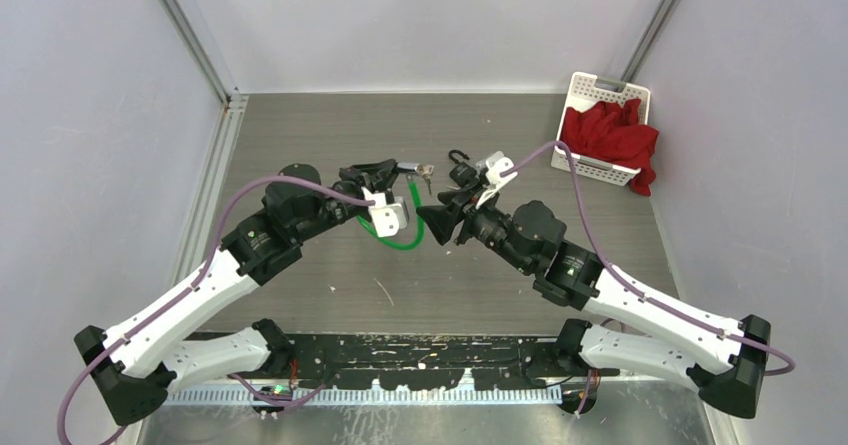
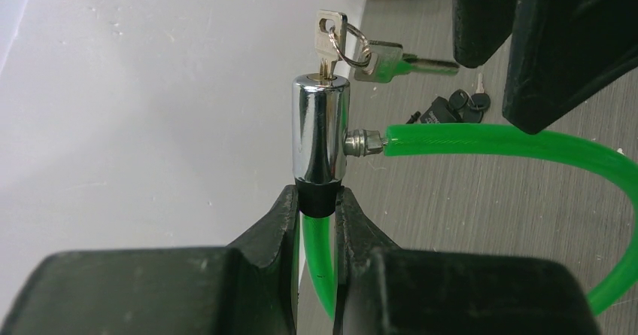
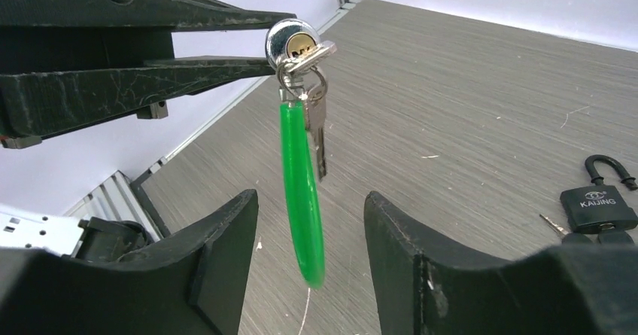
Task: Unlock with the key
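L gripper point(image 2: 316, 203) is clamped on the shiny lock point(image 2: 320, 132) w/ the key point(image 2: 329, 43) stuck in (green cable point(image 2: 511, 141) loops off), and R gripper point(image 3: 311, 207) is apart nearby.

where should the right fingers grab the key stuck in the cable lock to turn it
Pinch the key head across its two broad faces, coming end-on along the chrome barrel; only the head protrudes, and the spare key dangles beside it.

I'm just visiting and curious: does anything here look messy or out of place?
Only the red cloth: it spills over the rim of the basket, far right. A few pale scraps litter the table.
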Tool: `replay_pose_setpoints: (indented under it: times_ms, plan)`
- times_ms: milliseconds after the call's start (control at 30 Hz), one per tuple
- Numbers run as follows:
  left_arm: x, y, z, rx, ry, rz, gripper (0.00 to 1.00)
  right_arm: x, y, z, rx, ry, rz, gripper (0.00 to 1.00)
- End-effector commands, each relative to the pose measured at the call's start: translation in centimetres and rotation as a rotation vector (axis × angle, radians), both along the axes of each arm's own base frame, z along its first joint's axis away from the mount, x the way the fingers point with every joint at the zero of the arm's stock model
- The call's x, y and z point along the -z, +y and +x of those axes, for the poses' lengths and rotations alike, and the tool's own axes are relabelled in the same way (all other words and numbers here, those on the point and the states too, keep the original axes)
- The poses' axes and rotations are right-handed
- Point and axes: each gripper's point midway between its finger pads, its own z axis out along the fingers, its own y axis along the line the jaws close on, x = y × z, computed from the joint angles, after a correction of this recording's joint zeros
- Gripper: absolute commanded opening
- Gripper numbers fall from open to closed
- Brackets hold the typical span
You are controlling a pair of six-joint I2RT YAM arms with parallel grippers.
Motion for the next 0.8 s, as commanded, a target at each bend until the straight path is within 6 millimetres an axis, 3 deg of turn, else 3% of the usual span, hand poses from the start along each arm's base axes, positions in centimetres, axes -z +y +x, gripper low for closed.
replay_pose_setpoints:
  times_ms: [0, 133, 233, 267, 367, 400, 567, 767]
  plan:
    - [-5.8, 0.3, -1.0, 0.019, -0.095, -0.134, 0.00, -0.7, 1.2, 0.2, -0.025, -0.014, 0.027, 0.59]
    - [-6.3, 0.4, -1.1, 0.013, -0.095, -0.149, 0.00, -0.5, 2.7, 0.3, -0.061, 0.008, 0.054, 0.58]
    - [-6.7, 0.5, -1.1, 0.010, -0.091, -0.163, 0.00, -0.5, 3.2, 0.4, -0.068, 0.015, 0.078, 0.51]
    - [-6.8, 0.5, -1.1, 0.008, -0.086, -0.168, 0.00, -0.5, 3.3, 0.3, -0.073, 0.019, 0.086, 0.44]
    - [-7.2, 0.7, -0.8, -0.017, -0.083, -0.190, 0.00, 0.1, 3.2, 0.0, -0.078, 0.038, 0.108, 0.08]
    - [-7.6, 0.9, -0.5, -0.037, -0.090, -0.203, 0.00, 0.5, 3.0, -0.2, -0.077, 0.049, 0.110, 0.02]
    - [-8.6, 1.7, 0.4, -0.105, -0.083, -0.270, 0.00, 2.5, 1.8, -0.9, -0.067, 0.085, 0.101, 0.01]
    - [-6.8, -0.1, -2.6, 0.069, 0.015, -0.253, 0.00, 0.6, 0.9, -0.7, -0.047, 0.028, 0.060, 0.01]
